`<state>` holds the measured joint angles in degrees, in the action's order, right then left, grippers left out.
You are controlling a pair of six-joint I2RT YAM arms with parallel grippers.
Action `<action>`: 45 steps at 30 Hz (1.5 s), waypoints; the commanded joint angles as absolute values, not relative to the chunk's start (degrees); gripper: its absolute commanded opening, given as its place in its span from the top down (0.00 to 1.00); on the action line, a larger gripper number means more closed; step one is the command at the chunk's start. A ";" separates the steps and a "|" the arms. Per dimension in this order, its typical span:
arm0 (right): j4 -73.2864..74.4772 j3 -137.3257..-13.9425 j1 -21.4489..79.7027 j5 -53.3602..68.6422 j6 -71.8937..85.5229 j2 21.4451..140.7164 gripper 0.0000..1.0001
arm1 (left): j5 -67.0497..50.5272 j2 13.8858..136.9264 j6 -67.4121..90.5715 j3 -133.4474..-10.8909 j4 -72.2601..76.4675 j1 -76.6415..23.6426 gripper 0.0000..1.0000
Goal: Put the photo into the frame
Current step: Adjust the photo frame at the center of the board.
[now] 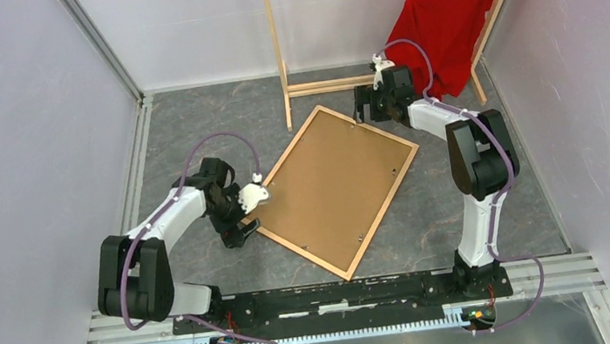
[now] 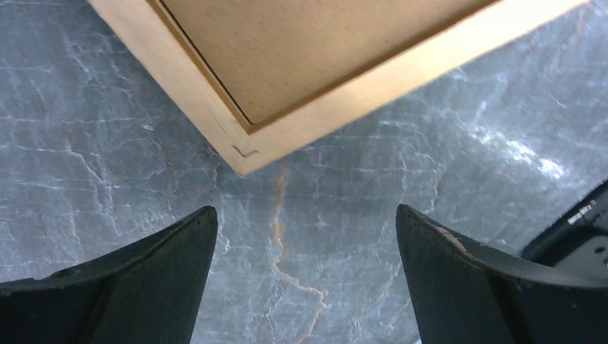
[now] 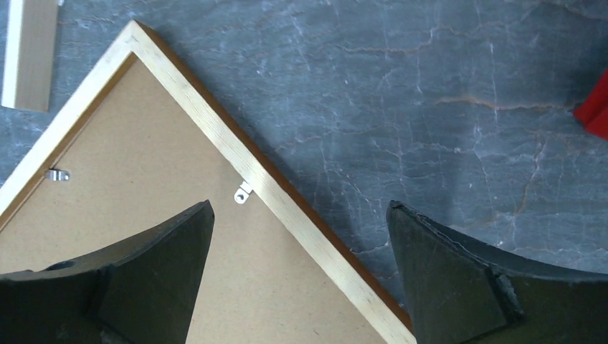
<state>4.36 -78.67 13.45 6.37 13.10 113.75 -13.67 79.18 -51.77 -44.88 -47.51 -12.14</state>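
Observation:
The frame lies face down and tilted on the grey table, with a brown backing panel set in it. The photo is hidden. My left gripper is open just short of the frame's left corner, and only bare table shows between its fingers. My right gripper is open above the frame's far right edge, which runs between its fingers with nothing gripped. Small metal clips sit on the backing panel.
A pale wooden clothes rack stands at the back, its foot close to the frame's far corner. A red garment hangs on it behind my right arm. Walls close in on the left, right and back.

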 commanded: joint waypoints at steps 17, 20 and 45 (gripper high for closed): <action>-8.08 -49.05 12.10 17.23 26.05 102.04 0.03 | -2.54 96.58 -31.66 -48.88 -18.39 -11.87 0.03; -11.15 -40.24 12.78 17.57 29.03 95.28 0.02 | -0.22 100.94 -30.05 -52.55 -17.63 -11.66 0.04; 10.84 -24.64 22.08 -4.55 27.93 60.88 0.02 | -11.31 107.17 -30.88 -74.18 -36.35 -4.83 0.11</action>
